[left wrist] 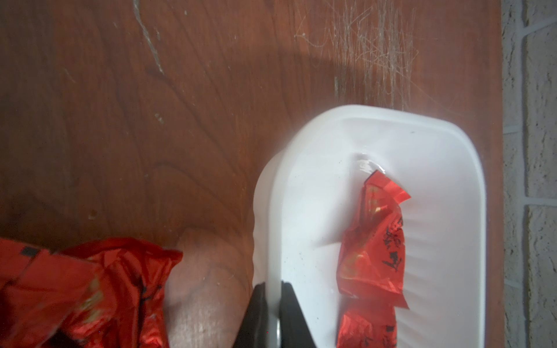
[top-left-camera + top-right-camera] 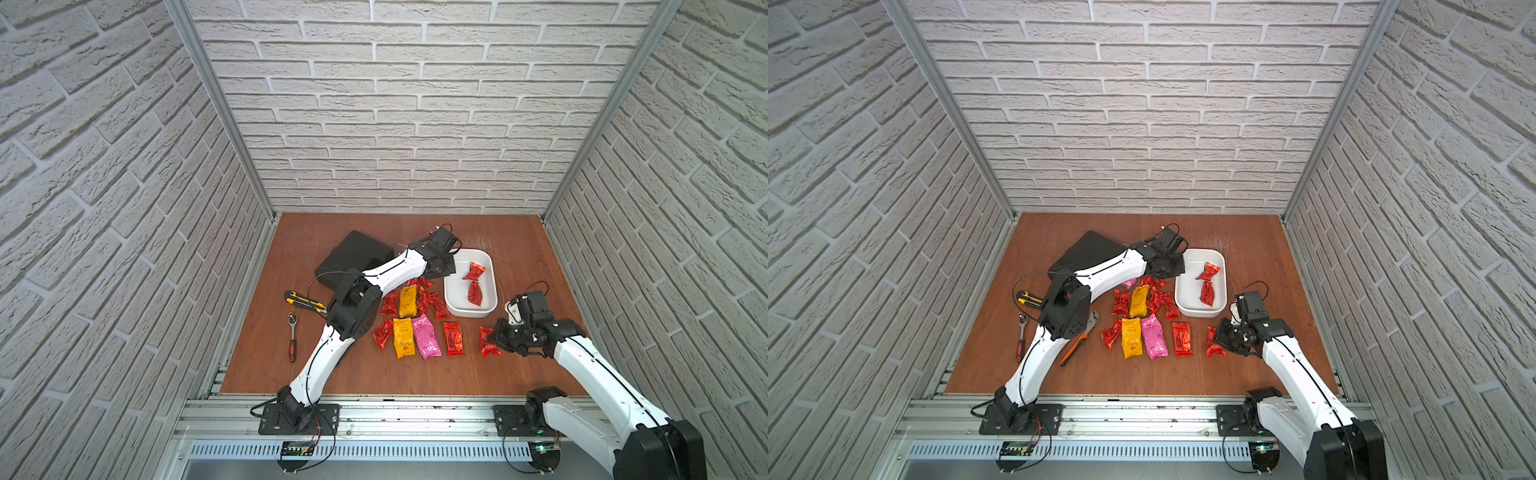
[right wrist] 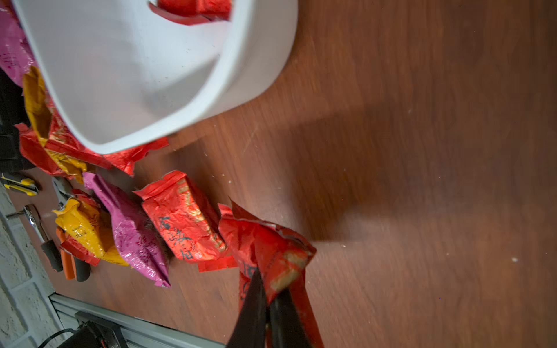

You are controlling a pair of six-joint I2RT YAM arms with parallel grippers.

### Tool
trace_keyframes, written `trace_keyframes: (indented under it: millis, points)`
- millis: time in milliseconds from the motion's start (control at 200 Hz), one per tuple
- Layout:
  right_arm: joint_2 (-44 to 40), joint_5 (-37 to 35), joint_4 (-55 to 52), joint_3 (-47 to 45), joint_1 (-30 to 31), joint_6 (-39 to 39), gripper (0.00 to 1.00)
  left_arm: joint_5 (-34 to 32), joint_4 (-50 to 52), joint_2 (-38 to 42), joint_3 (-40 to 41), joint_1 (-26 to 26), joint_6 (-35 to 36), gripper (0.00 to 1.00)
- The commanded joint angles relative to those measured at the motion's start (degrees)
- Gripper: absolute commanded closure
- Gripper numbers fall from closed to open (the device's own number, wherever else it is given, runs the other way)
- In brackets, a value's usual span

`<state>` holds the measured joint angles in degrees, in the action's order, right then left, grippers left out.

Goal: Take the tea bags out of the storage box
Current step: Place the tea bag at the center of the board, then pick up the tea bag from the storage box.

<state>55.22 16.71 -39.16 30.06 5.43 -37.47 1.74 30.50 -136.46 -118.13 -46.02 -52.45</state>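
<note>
The white storage box (image 2: 457, 291) stands at the table's right centre, and two red tea bags (image 2: 474, 271) (image 2: 475, 293) lie inside it. My left gripper (image 1: 273, 298) is shut on the box's left rim (image 1: 275, 229), one finger inside and one outside. Several tea bags lie on the table left of the box and in front of it: red ones (image 2: 454, 338), two yellow (image 2: 403, 343) and two pink ones (image 2: 426, 336). My right gripper (image 3: 269, 289) is shut on a red tea bag (image 3: 271, 244) at the right end of that row, low over the table (image 2: 487, 343).
A black tool case (image 2: 353, 253) sits at the back left under my left arm. A yellow utility knife (image 2: 305, 302), a ratchet (image 2: 292, 336) and orange-handled pliers (image 2: 1077, 345) lie on the left. Brick walls close in three sides.
</note>
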Motion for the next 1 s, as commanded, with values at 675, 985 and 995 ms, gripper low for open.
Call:
trace_keyframes:
  millis: [675,985,995]
  points:
    - [13.1,-8.4,-8.4,29.0,-0.3,16.1,0.38,-4.8,1.7,2.2,0.0,-1.0,-3.3,1.0]
    - [38.2,-9.6,-5.1,43.1,2.8,18.5,0.47,-4.7,1.1,2.6,0.6,-0.8,-4.5,1.0]
    - [38.8,-9.9,-5.1,43.4,2.9,18.4,0.47,-4.7,1.1,2.7,0.7,-0.8,-4.5,1.0]
